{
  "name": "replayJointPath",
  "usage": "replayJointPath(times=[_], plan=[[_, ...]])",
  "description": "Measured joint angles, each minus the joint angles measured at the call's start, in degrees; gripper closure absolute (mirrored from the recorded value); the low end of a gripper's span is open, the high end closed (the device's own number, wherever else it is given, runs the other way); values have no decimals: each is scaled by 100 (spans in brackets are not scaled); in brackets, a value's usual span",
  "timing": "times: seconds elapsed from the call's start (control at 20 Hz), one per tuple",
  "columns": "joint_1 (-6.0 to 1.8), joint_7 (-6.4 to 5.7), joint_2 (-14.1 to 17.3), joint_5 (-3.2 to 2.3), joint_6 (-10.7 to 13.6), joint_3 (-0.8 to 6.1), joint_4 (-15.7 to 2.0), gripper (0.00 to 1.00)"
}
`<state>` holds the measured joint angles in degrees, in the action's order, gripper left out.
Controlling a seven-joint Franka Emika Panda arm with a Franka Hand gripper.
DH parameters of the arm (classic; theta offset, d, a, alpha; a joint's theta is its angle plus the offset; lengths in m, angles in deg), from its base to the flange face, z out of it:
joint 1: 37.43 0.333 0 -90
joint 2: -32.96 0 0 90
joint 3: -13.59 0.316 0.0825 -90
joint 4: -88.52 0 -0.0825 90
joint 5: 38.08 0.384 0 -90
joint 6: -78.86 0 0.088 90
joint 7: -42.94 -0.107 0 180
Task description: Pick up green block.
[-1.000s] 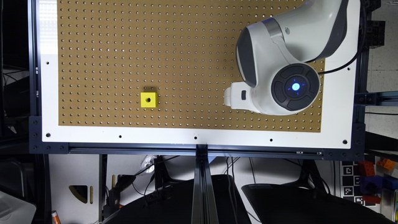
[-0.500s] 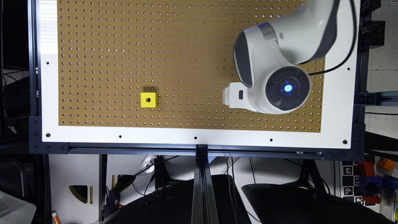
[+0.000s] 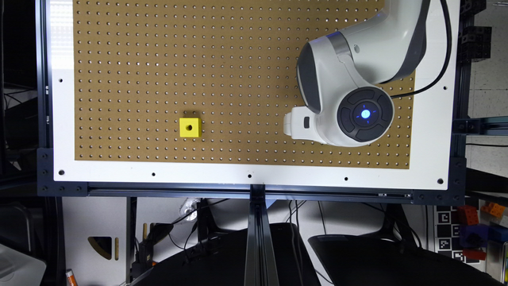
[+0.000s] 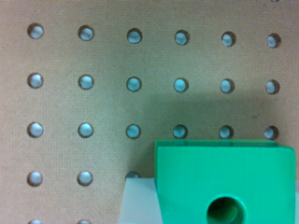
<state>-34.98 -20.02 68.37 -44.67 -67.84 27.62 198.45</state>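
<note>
Item one: the green block point(image 4: 225, 183), a bright green cube with a round hole in its top face, seen close up in the wrist view on the brown pegboard point(image 4: 93, 70). We note a pale grey finger point(image 4: 138, 203) touching one side of it; the pincer is clamped on the block.

Item two: the white Panda arm point(image 3: 357, 79), over the pegboard point(image 3: 178, 59) toward the exterior view's right, its gripper point(image 3: 295, 124) a white part at the wrist. Against the frame a second earlier, we find the arm slightly lower.

Item three: a yellow cube point(image 3: 190, 127) with a hole, well apart from the arm toward the exterior view's left, unmoved.
</note>
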Motion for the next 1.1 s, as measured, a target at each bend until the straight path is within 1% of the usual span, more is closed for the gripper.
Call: replayJointPath(times=[0.2,0.55,0.65,0.8,1.0,1.1], plan=[[1,0,-13,-7,49,-26,3,100],[1,0,-31,-11,62,-31,4,100],[0,0,-141,-11,157,-31,3,100],[1,0,-349,-11,398,-28,4,100],[2,0,-471,-11,497,-23,4,100],[1,-3,-641,-8,665,-8,4,100]])
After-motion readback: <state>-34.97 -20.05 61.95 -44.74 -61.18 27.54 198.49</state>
